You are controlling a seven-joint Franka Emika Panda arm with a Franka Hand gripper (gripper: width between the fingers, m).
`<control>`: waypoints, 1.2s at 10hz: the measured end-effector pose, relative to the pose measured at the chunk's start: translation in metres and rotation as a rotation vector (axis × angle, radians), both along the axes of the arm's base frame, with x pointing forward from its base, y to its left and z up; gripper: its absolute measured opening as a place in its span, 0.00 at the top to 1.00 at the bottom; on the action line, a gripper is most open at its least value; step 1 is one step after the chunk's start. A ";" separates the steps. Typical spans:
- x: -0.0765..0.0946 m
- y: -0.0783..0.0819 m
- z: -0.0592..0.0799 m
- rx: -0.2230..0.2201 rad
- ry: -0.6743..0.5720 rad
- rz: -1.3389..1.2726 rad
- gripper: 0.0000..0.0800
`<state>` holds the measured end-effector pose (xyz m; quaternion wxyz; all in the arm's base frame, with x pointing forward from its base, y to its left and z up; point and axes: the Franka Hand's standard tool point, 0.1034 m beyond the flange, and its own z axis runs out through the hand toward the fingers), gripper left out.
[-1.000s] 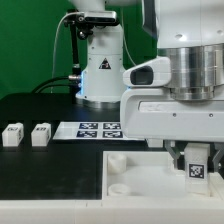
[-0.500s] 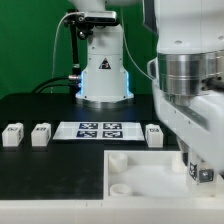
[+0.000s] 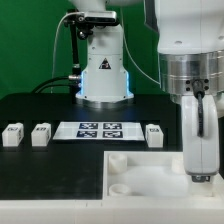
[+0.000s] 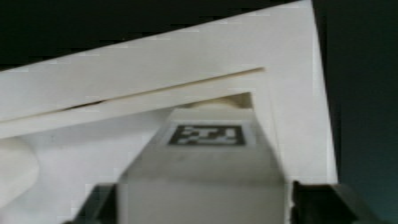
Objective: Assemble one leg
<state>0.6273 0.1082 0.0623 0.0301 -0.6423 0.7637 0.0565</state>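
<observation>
The arm's two-finger pincer point(image 3: 200, 170) is reaching down over the large flat white panel point(image 3: 150, 172) at the exterior view's right. In the wrist view it appears to be gripping a small white stubby plastic leg with a black-and-white tag point(image 4: 212, 150) between its fingers. Three matching white blocks point(image 3: 40, 133) are sitting on the black worktop point(image 3: 50, 170) beside the marker board point(image 3: 98, 129).

White legs point(image 3: 13, 134) — black-and-white tags — on black table point(image 3: 40, 170)
</observation>
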 end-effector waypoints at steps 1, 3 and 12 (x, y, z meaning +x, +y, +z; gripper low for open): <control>-0.003 0.004 -0.001 -0.007 -0.011 0.115 0.41; -0.005 0.011 0.001 -0.029 -0.043 0.464 0.20; 0.002 0.012 0.002 -0.080 -0.174 1.544 0.19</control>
